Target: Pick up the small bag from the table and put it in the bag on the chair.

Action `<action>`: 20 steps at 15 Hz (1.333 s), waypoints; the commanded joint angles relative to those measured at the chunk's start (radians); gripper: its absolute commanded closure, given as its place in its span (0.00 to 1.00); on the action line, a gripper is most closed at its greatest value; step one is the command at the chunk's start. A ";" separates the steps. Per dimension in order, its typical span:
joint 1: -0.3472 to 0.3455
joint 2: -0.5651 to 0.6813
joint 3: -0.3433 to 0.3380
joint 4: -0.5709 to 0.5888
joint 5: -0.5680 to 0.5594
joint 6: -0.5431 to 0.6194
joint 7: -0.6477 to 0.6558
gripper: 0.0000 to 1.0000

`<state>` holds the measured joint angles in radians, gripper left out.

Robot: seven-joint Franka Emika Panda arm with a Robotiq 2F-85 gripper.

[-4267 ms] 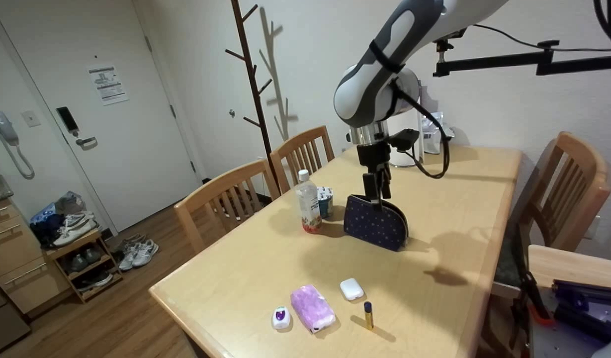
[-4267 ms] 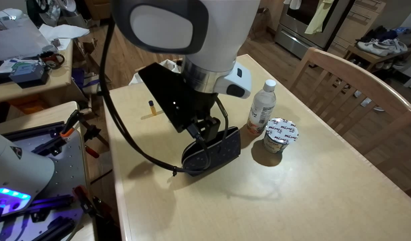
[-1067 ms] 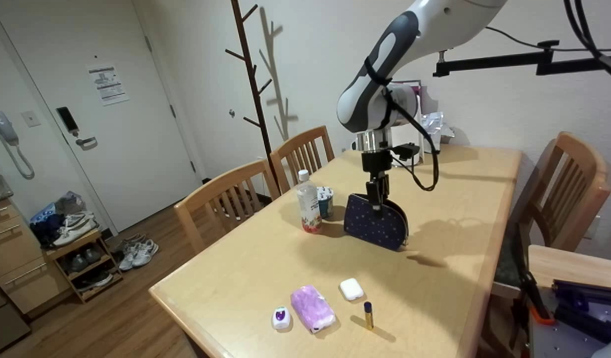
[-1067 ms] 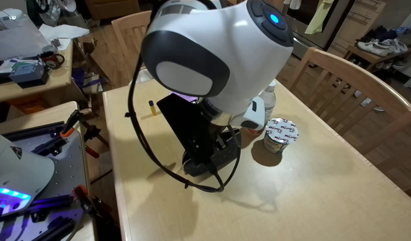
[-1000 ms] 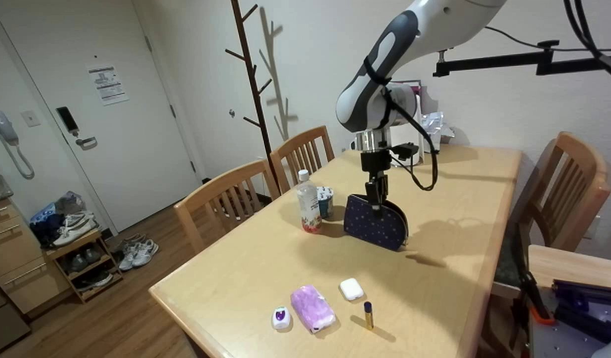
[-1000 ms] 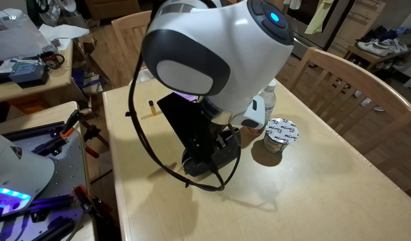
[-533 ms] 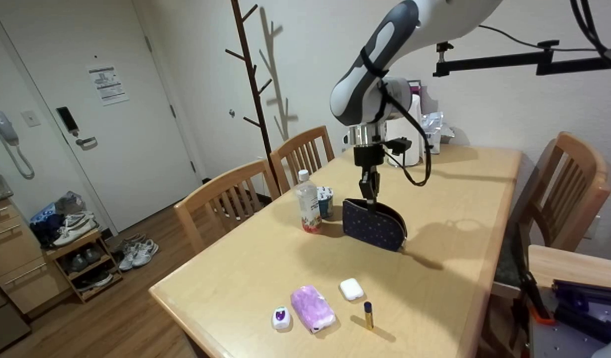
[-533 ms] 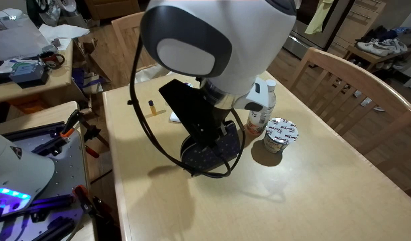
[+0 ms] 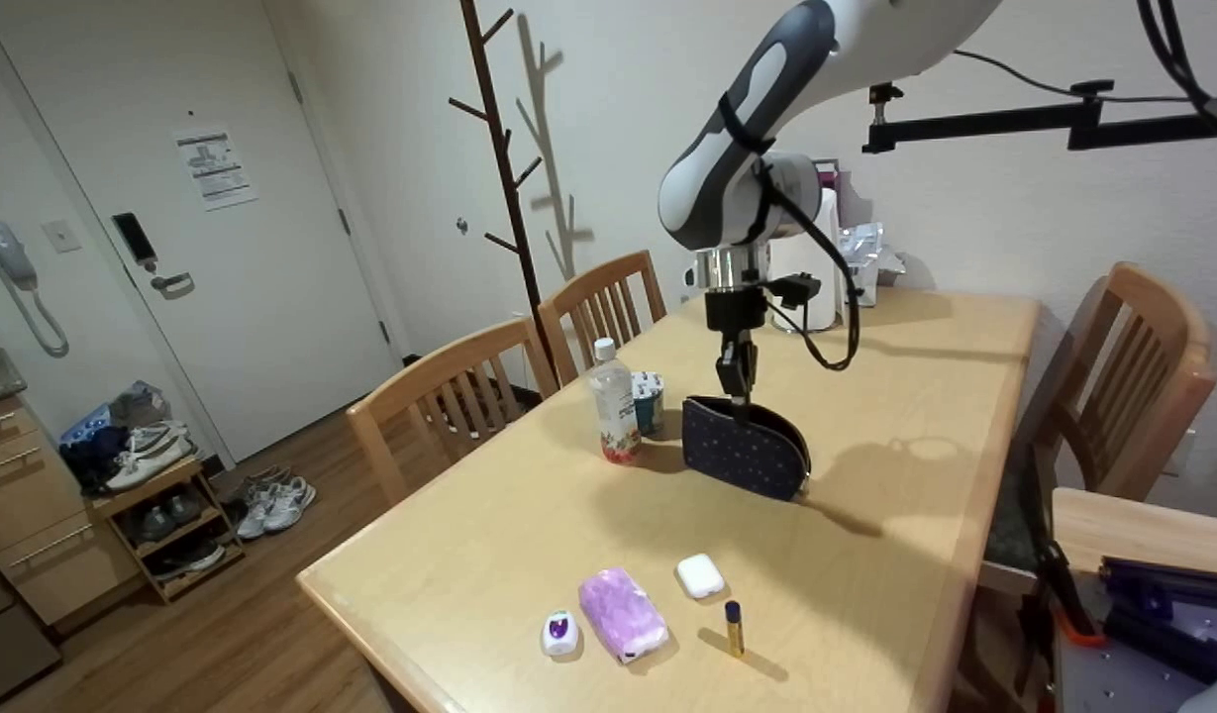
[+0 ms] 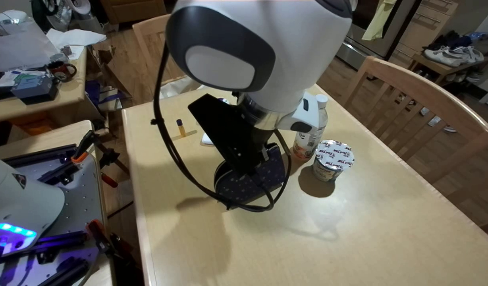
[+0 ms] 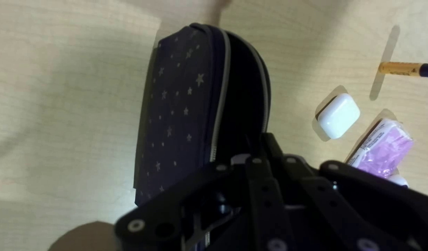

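Observation:
The small bag (image 9: 742, 451), a dark navy pouch with tiny stars, stands upright on the pale wood table (image 9: 529, 535), its zip undone and its mouth gaping. My gripper (image 9: 741, 404) points down at a slight tilt at its top edge, shut on one wall. In the wrist view the gripper (image 11: 262, 142) has one finger inside the pouch (image 11: 180, 115) and the other outside. The hand covers part of the pouch in an exterior view. Whitish fabric (image 10: 176, 88) beyond the table edge, by a chair (image 10: 152, 24), may be the bag on the chair; most of it is hidden.
A bottle (image 9: 616, 416) and a lidded cup (image 10: 332, 159) stand close beside the pouch. A purple packet (image 9: 623, 614), white case (image 9: 700, 575), yellow stick (image 9: 734, 629) and small white-purple item (image 9: 559, 634) lie toward one end. Wooden chairs (image 10: 410, 85) flank the table.
The jaws have closed on the pouch wall over the last second. My hand has shifted slightly, and the pouch's gripped wall has been drawn over, so its mouth shows wider.

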<state>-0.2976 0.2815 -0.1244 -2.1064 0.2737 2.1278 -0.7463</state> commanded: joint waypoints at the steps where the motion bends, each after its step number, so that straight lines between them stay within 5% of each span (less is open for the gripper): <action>1: -0.014 0.024 0.000 0.004 0.014 -0.009 -0.019 0.64; 8: -0.041 0.086 0.006 0.036 0.022 -0.034 -0.032 0.19; 9: -0.039 0.087 0.006 0.038 0.012 -0.031 -0.034 0.62; 11: -0.039 0.086 0.006 0.044 0.012 -0.036 -0.025 0.59; 16: -0.036 0.081 0.007 0.047 0.009 -0.034 -0.020 0.94; 20: -0.032 0.072 0.007 0.048 0.005 -0.038 -0.010 1.00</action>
<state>-0.3197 0.3560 -0.1271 -2.0748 0.2737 2.1146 -0.7494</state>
